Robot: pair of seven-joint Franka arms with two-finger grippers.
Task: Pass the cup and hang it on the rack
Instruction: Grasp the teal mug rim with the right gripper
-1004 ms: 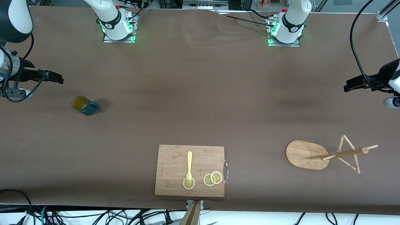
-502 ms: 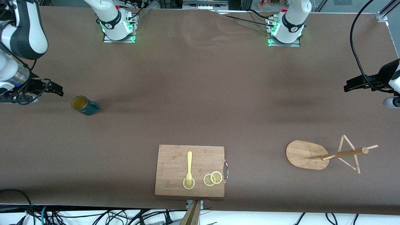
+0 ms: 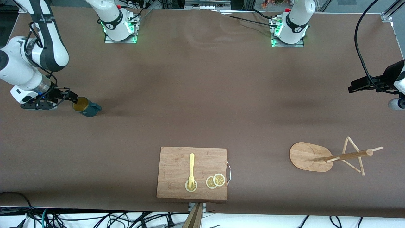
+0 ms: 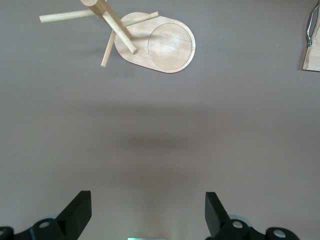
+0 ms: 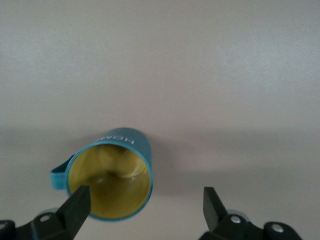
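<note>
The cup (image 3: 86, 107), dark teal with a yellow inside, stands upright on the brown table toward the right arm's end. My right gripper (image 3: 72, 96) is open and empty, right beside the cup's rim. In the right wrist view the cup (image 5: 112, 180) sits off to one side of the gripper (image 5: 145, 197), with one fingertip (image 5: 77, 200) over its rim. The rack (image 3: 310, 156), a light wooden mug tree with an oval base, stands toward the left arm's end. My left gripper (image 3: 352, 87) waits open and empty at that end. Its wrist view shows the gripper (image 4: 147, 199) and the rack (image 4: 165, 47).
A bamboo cutting board (image 3: 177, 158) lies near the table's front edge, midway along. On it are a yellow fork (image 3: 191, 167) and lemon slices (image 3: 215, 180). A corner of the board shows in the left wrist view (image 4: 312, 55).
My right arm has swung down and in toward the cup, bringing its open gripper from well off to beside the rim. The cup, the rack and the left arm have not moved.
</note>
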